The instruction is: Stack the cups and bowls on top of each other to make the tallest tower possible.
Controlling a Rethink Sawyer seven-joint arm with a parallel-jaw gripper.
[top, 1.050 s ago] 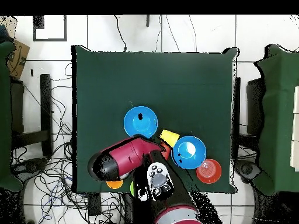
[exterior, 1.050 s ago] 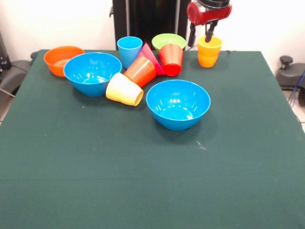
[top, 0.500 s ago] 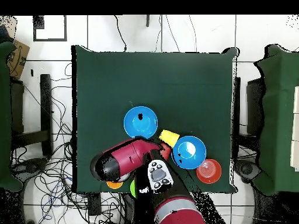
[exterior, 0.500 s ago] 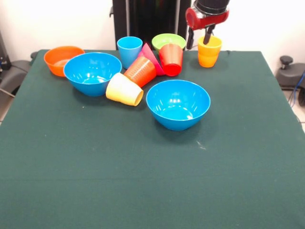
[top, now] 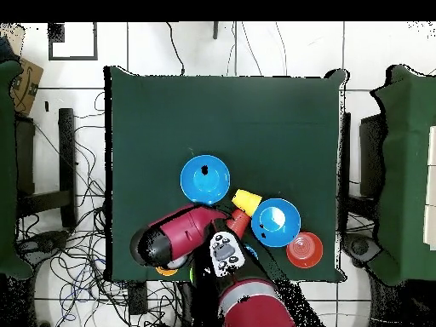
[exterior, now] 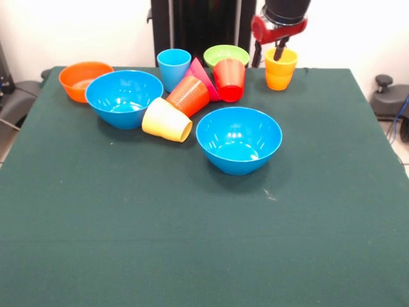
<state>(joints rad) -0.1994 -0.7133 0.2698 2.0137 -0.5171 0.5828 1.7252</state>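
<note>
**Bench stock: cups and bowls, no tower begun**

Hand (exterior: 269,54): poised at rim of yellow-orange cup (exterior: 280,69), far corner of green bench (exterior: 192,243); one finger (exterior: 278,51) dips inside the mouth, the other (exterior: 258,55) hangs outside the wall; prob. straddling the rim for a pinch; jaws apart, not closed on the wall as far as front view shows; cup sits on bench, upright, mouth up, long axis vertical; apart from the other pieces.

Light blue cup (exterior: 174,68): upright, mouth up.
Red cup (exterior: 229,80): tipped, base toward camera and down.
Orange cup (exterior: 188,96): on its side, axis slanting, leaning among neighbours.
Pale yellow cup (exterior: 167,120): on its side, base toward near right.
Pink-red bowl (exterior: 203,77): wedged on edge betw. cups.
Lime-green bowl (exterior: 225,55): behind red cup, mouth up.
Blue bowls (exterior: 124,97), (exterior: 238,139): mouth up; likely good bases.
Orange bowl (exterior: 83,79): mouth up, just beside left blue bowl.

Overhead: arm (top: 183,236) hides most of cluster.
</note>
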